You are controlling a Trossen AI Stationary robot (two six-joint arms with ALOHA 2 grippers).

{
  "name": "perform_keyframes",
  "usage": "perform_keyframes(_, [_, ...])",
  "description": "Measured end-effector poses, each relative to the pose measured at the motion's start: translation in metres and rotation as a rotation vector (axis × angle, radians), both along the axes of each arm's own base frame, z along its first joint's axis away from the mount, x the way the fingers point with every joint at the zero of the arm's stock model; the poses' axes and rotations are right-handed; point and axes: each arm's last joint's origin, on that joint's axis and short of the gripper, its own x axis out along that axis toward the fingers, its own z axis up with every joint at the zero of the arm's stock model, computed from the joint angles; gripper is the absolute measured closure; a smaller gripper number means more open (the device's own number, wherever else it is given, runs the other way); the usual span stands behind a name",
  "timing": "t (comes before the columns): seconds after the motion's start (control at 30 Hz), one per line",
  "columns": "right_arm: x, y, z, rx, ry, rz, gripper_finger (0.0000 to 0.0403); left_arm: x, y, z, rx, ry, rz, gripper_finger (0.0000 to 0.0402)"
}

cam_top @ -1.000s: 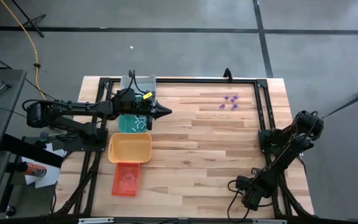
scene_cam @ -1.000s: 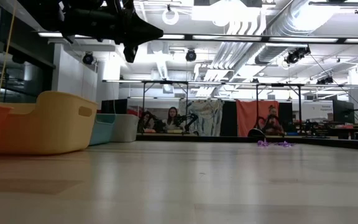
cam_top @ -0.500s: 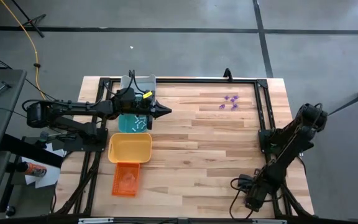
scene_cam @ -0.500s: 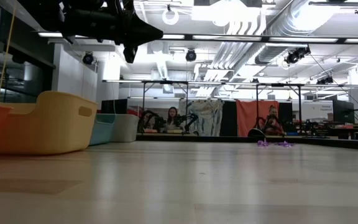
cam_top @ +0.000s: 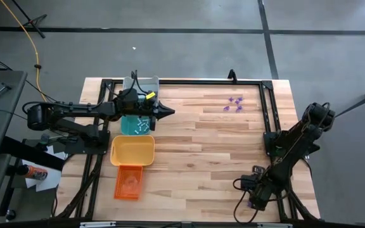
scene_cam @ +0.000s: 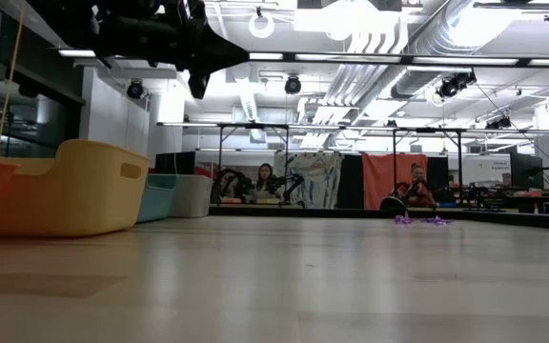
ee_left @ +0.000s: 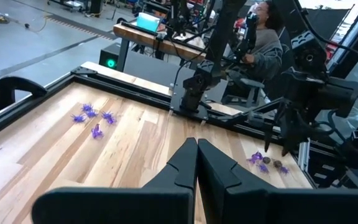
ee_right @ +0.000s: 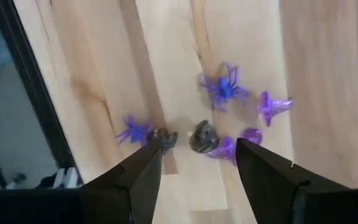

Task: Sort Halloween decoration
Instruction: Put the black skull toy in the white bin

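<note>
The right gripper [ee_right: 197, 163], jaws apart and empty, hangs over a small cluster of trinkets [ee_right: 225, 127] at the table's [cam_top: 201, 158] 5 o'clock corner, directly between its fingers. The left gripper [cam_top: 167, 113], pinched closed and empty, waits at 10 o'clock.

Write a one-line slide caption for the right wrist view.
Open right pincer above purple spiders and other tiny trinkets on the wooden table.
</note>
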Motion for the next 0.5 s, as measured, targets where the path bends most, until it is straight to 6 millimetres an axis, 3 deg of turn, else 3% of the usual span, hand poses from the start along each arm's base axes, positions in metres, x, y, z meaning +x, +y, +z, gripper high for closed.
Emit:
perform_keyframes(0.17, [0.0, 0.0, -0.001, -0.018, -0.017, 0.045, 0.021, 0.0, 0.0, -0.002, -0.005, 0.016, 0.0, 0.0402])
perform_keyframes(0.5, [0.007, 0.011, -0.024, -0.035, 0.007, 0.143, 0.021, 0.0, 0.0, -0.002, -0.007, 0.018, 0.0, 0.0402])
